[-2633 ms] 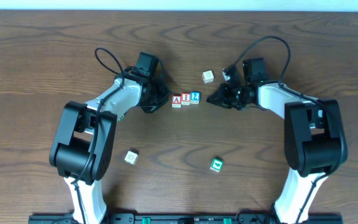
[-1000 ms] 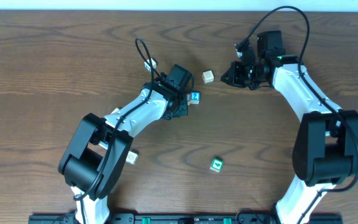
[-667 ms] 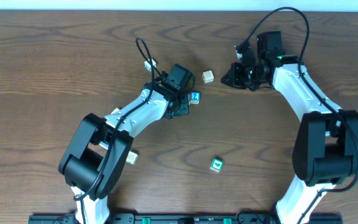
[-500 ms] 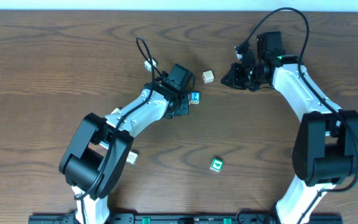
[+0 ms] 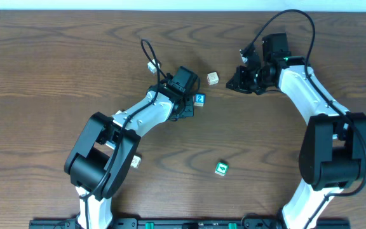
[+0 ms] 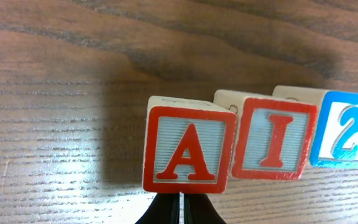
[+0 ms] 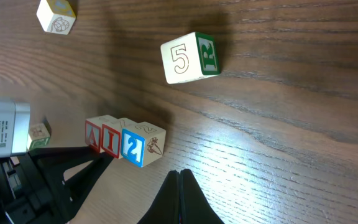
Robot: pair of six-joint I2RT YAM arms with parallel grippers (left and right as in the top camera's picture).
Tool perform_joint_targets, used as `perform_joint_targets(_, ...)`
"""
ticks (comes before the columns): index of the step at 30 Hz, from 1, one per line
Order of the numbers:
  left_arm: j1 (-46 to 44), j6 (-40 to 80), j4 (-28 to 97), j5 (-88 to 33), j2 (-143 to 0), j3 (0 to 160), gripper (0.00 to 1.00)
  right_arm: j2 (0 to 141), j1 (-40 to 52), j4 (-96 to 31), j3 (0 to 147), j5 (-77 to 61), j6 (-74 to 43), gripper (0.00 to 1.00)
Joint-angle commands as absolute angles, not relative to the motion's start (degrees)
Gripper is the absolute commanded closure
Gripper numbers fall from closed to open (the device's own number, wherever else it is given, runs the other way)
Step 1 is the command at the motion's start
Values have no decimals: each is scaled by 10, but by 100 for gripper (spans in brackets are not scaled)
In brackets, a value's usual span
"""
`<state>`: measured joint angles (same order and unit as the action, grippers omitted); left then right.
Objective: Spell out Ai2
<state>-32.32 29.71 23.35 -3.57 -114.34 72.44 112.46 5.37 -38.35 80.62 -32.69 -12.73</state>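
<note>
Three blocks stand side by side in a row: a red A [image 6: 188, 149], a red I [image 6: 272, 143] and a blue 2 [image 6: 347, 134]. In the overhead view only the blue 2 [image 5: 199, 99] shows; my left gripper [image 5: 184, 108] covers the A and I. In the left wrist view the left gripper [image 6: 180, 210] is shut and empty, its tips right at the A block's front. The right gripper [image 5: 230, 84] is shut and empty, well to the right of the row. It also shows in the right wrist view [image 7: 180, 183], which takes in the row [image 7: 120, 142].
A cream block marked 5 and R [image 5: 213, 78] [image 7: 188, 57] lies between the row and the right gripper. A green block [image 5: 221, 168] lies near the front. A white block [image 5: 135, 161] sits beside the left arm's base link.
The left arm has swung in over the A and I blocks, and the right arm has pulled back up and to the right. In the last second almost nothing has moved.
</note>
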Motion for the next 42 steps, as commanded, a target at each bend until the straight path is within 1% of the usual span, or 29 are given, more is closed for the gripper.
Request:
perform_joint_targets(1, -324, 287, 232, -14, -1150, 724, 94, 1113, 49, -385, 817, -328, -117, 99)
perform_joint_targets(10, -322, 287, 262, -15, -1145, 727, 94, 1113, 49, -386, 817, -328, -114, 98)
perform_joint_targets(17, -307, 283, 338, 49, -1072, 737, 94, 1100, 49, -408, 817, -328, -89, 98)
perform_joint_targets(22, -269, 303, 329, 70, -1048, 737, 94, 1107, 82, -416, 816, -328, -72, 99)
perform_joint_targets(26, -234, 309, 327, 44, -1053, 737, 94, 1115, 107, -399, 816, -299, -73, 98)
perform_joint_targets(30, -201, 304, 327, 23, -1049, 737, 94, 1123, 111, -403, 816, -294, -79, 99)
perform_joint_targets(31, -189, 297, 327, 3, -1044, 738, 94, 1122, 111, -405, 816, -301, -79, 96)
perform_joint_targets(32, -179, 292, 327, -15, -1038, 738, 94, 1118, 111, -409, 818, -310, -79, 75)
perform_joint_targets(33, -168, 285, 327, -36, -1028, 739, 83, 1111, 110, -416, 820, -319, -78, 56)
perform_joint_targets(34, -156, 276, 328, -55, -1015, 740, 68, 1103, 109, -427, 826, -322, -78, 37)
perform_joint_targets(35, -147, 266, 328, -69, -1001, 741, 49, 1093, 108, -444, 835, -320, -72, 27)
perform_joint_targets(36, -136, 255, 328, -78, -982, 741, 33, 1080, 106, -465, 847, -314, -62, 14)
perform_joint_targets(37, -127, 242, 330, -80, -961, 741, 26, 1067, 105, -484, 857, -303, -55, 2)
perform_joint_targets(39, -114, 210, 341, -77, -914, 741, 12, 1029, 105, -526, 875, -268, -51, 1)
perform_joint_targets(40, -110, 195, 351, -73, -887, 741, 8, 1004, 104, -542, 877, -244, -44, 1)
perform_joint_targets(42, -106, 173, 376, -71, -838, 741, 6, 949, 102, -568, 874, -217, -26, 1)
